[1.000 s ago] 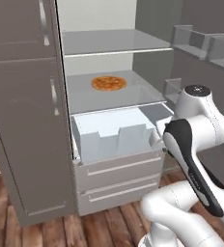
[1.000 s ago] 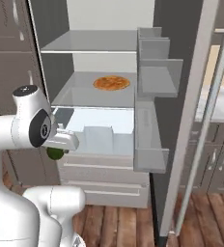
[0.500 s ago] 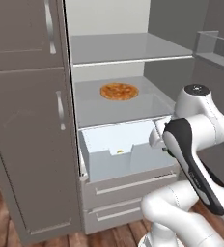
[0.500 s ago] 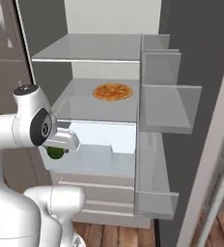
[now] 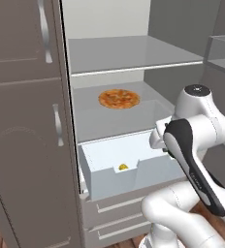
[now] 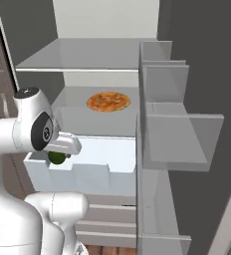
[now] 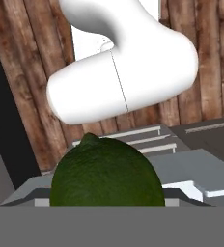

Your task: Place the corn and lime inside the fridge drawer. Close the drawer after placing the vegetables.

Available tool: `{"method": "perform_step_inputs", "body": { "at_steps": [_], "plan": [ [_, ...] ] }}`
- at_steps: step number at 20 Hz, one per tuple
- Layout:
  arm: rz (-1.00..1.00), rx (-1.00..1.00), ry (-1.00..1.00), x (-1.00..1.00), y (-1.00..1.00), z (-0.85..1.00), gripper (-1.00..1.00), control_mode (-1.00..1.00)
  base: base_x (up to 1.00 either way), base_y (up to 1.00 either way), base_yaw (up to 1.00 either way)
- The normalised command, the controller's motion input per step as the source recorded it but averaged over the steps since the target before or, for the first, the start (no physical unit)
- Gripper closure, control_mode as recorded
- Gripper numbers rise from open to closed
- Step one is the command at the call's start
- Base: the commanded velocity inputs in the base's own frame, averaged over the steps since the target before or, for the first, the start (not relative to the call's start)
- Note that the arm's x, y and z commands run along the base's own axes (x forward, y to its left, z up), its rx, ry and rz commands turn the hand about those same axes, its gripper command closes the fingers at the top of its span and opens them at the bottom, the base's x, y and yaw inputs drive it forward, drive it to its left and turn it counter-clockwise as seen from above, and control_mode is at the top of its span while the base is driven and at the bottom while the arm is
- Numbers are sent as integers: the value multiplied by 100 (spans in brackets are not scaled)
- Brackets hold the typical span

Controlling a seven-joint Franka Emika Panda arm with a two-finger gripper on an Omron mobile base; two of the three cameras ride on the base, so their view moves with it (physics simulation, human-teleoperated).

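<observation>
An open fridge (image 5: 109,58) with a pale grey inside. One fridge drawer (image 5: 109,172), a pale box with a stepped, notched front wall, is pulled out below the lower shelf. Under it sit two flat-fronted grey drawers (image 5: 119,213), both shut.

One lime (image 6: 57,158), dark green and round, hangs at the end of the white arm, just over the left front corner of the pulled-out bin as the right base view shows it. In the hand view the lime (image 7: 107,181) sits large and close, its lower part cut off at the bottom edge. The gripper (image 6: 62,153) seems to be clamped on the lime, though its fingertips are hidden behind the fruit and the wrist.

One corn (image 5: 123,167) lies inside the bin; just a small yellow patch shows through the notch of the front wall (the rest is hidden by that wall).

One round pizza (image 5: 119,98) lies on the lower of two shelves. The upper shelf (image 5: 134,55) is bare. On the open door, three clear door bins (image 6: 177,134) are stacked in view. A tall taupe cabinet (image 5: 22,121) with two bar handles stands left of the fridge.

No writing or labels can be read anywhere.
</observation>
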Motion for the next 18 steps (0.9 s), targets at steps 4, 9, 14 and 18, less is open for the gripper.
{"method": "perform_step_inputs", "body": {
  "at_steps": [4,9,14,18],
  "plan": [
    [-2,3,0,0,0,0,100,-100,-12,-5,-5],
    [-6,9,1,79,0,-2,100,-100,0,0,0],
    [-3,2,8,100,0,-49,100,-100,0,0,0],
    [-4,0,17,100,1,-64,100,-100,0,0,0]
  ]
}}
